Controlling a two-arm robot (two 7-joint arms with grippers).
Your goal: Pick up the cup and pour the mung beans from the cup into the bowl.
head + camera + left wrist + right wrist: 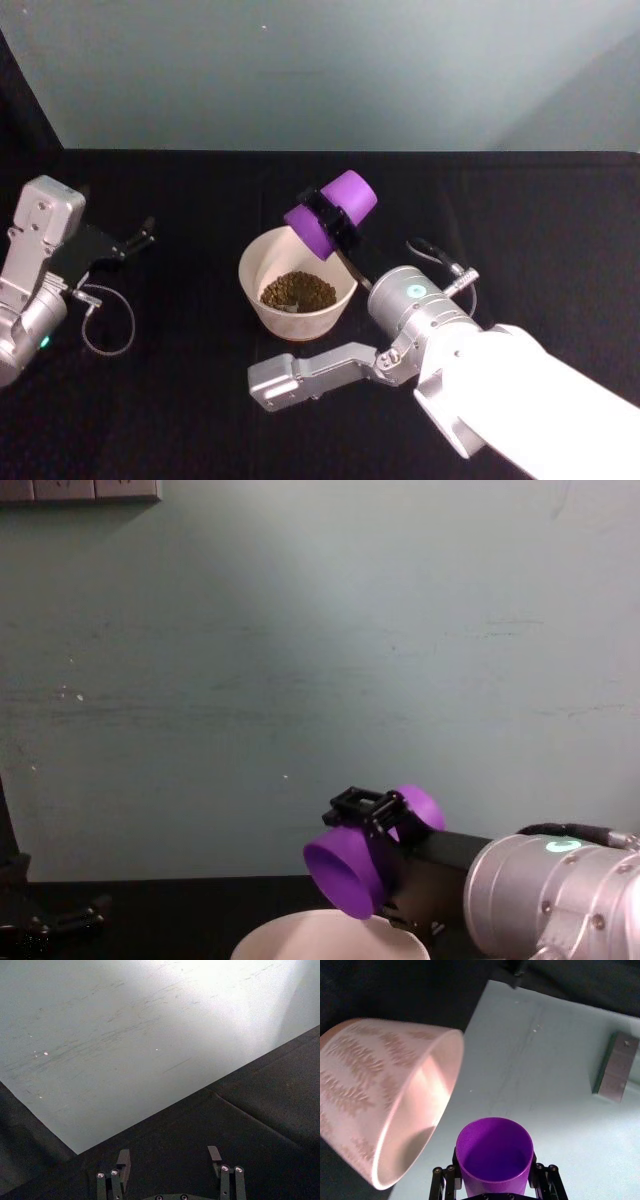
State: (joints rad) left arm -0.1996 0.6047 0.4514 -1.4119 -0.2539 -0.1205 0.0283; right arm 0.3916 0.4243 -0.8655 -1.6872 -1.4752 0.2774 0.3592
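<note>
My right gripper (333, 222) is shut on the purple cup (330, 211), holding it tipped on its side above the far right rim of the bowl (262, 301), mouth toward the bowl. In the right wrist view the cup (494, 1156) looks empty inside, with the pale pink bowl (385, 1100) beside it. Mung beans (298, 290) lie in the bowl's bottom. From the chest view the cup (352, 869) hangs just over the bowl rim (320, 932). My left gripper (140, 236) rests open at the left of the table, its open fingers (123, 1160) empty.
The table is covered in black cloth (540, 230) and backed by a pale green wall (330, 70). A loose cable (110, 320) loops by the left arm. My right forearm (480, 380) crosses the near right part of the table.
</note>
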